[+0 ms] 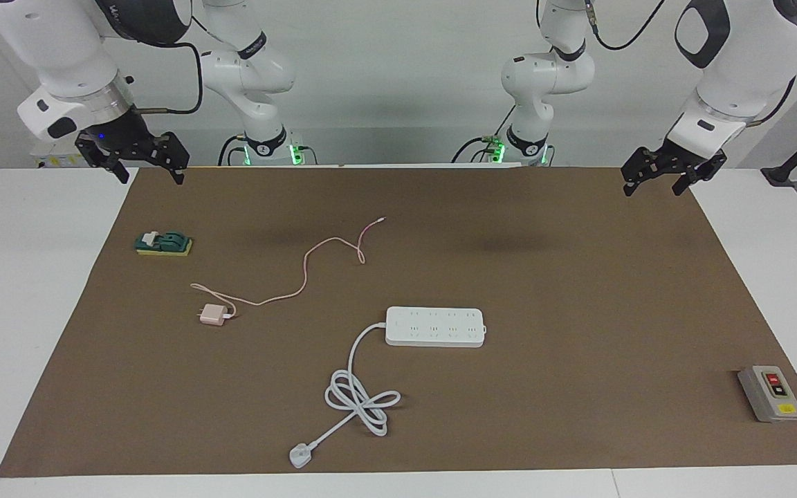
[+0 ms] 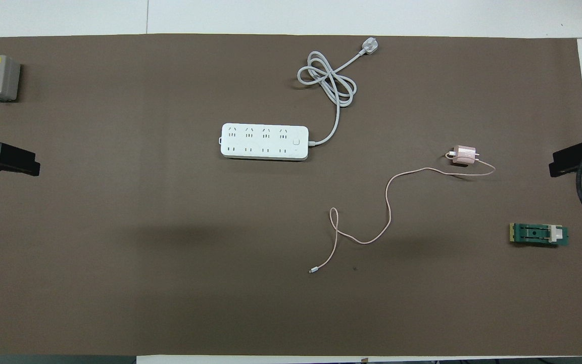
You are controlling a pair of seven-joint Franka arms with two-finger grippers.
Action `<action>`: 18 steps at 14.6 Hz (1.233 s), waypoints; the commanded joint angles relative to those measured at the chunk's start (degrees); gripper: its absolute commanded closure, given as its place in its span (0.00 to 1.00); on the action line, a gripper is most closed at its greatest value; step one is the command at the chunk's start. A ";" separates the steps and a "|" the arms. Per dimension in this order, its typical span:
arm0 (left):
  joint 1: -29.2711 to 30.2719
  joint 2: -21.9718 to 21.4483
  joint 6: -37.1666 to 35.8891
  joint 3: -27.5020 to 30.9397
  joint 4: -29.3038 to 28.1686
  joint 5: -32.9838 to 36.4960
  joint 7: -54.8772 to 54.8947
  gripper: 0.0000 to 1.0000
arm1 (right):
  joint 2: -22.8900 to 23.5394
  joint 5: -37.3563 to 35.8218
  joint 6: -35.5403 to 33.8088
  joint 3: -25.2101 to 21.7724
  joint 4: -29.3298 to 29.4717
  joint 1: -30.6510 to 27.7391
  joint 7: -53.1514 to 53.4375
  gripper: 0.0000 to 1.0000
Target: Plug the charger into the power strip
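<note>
The charger (image 1: pixel 213 315), a small pale-pink cube, lies on the brown mat toward the right arm's end; it also shows in the overhead view (image 2: pixel 464 155). Its thin pink cable (image 1: pixel 304 275) snakes across the mat toward the robots. The white power strip (image 1: pixel 435 326) lies flat mid-mat, sockets up, also in the overhead view (image 2: pixel 264 141). My right gripper (image 1: pixel 151 176) hangs open and empty, high over the mat's end. My left gripper (image 1: pixel 654 188) hangs open and empty over the other end. Both are well away from the charger and strip.
The strip's thick white cord (image 1: pixel 357 398) is looped farther from the robots and ends in a white plug (image 1: pixel 299 456). A grey box with red and black buttons (image 1: pixel 771 393) sits at the left arm's end. A green block (image 1: pixel 163 243) sits at the right arm's end.
</note>
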 commanded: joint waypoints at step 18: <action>-0.40 -1.48 0.34 0.43 -1.73 -0.46 -0.60 0.00 | -1.59 1.61 -0.86 -0.06 -2.39 -6.51 5.75 0.00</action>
